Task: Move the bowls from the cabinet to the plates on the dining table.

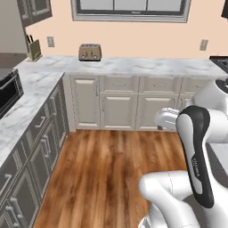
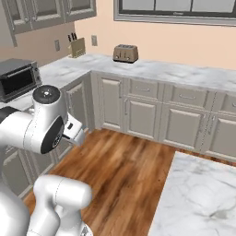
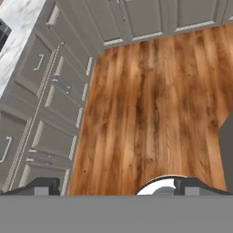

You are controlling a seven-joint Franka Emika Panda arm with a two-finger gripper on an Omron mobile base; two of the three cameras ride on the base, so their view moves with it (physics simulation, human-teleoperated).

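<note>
My gripper (image 3: 118, 186) hangs over the bare wooden floor, its two dark fingertips (image 3: 43, 185) set wide apart with nothing between them, so it is open. The bowls and the plates are out of view. Grey wall cabinet doors (image 2: 41, 11) at the upper left of the right base view are shut, and they also appear in the left base view as the cabinet (image 1: 33, 11). A corner of the white marble dining table (image 2: 198, 198) lies at the lower right, bare. The arm is folded close over the base.
An L-shaped marble counter (image 1: 133, 66) carries a toaster (image 1: 90, 52), a knife block (image 1: 34, 49) and a dark microwave (image 2: 18, 78). Grey base drawers (image 3: 50, 86) line the left side. Wooden floor (image 1: 111, 169) lies open between the counter and the table.
</note>
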